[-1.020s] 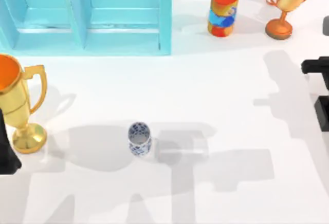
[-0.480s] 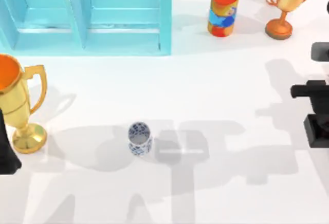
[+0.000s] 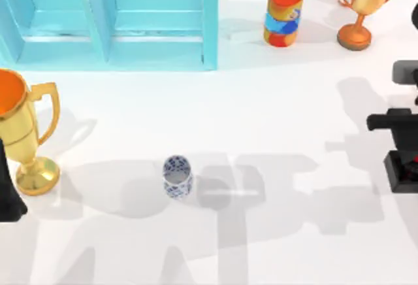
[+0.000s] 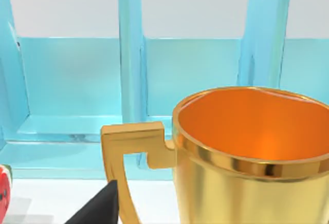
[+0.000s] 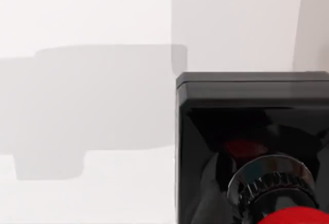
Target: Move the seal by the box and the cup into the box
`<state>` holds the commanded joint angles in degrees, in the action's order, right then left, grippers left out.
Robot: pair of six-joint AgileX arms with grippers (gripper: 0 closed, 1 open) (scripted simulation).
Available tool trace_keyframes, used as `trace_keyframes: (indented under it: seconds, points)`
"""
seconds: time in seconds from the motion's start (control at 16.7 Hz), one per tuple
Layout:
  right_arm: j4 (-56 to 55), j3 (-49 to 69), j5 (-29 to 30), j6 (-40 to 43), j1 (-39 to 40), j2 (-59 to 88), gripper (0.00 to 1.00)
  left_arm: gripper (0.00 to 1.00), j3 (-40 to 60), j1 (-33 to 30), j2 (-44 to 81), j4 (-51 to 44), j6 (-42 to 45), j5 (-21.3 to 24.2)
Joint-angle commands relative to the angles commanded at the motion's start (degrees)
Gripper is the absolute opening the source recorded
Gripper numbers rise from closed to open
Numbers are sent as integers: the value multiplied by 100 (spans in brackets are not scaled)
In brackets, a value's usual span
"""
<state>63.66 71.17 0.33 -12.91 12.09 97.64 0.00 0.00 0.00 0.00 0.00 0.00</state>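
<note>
The right gripper (image 3: 408, 142) is at the table's right edge, about halfway down it. In the right wrist view the small seal with a black square block base and a shiny red knob (image 5: 257, 147) sits very close under the camera. It looks like the gripper has the seal, but the fingers are hidden, so nobody can tell how wide they are or if they really hold it.

The step in hand seems to be setting the seal down on the table near the right edge. The big light blue box with dividers (image 3: 157, 56) stands along the table's back edge, toward the left corner. To set the seal down well, the arm should go slowly and come down straight onto the table.

The little white cup with dark blue flowers (image 3: 177, 176) stands upright near the table's middle, toward the front edge, with bare table all around it. The way from the right edge to the box is open. The tall orange can with a blue band (image 3: 283, 16) and the small orange-gold trophy (image 3: 363, 7) stand near the back right corner, so the arm should stay in front of them.

The left gripper (image 3: 8, 193) rests at the left edge, just beside the big gold trophy (image 3: 23, 131).
</note>
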Motion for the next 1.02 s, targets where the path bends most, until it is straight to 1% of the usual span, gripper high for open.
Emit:
trace_keyframes:
  seconds: [0.6,0.66,1.02]
  points:
    - [0,0,0,0,0,0,98,100,0,0,0,0,0,0]
    - [0,0,0,0,0,0,100,100,0,0,0,0,0,0]
    - [0,0,0,0,0,0,100,100,0,0,0,0,0,0]
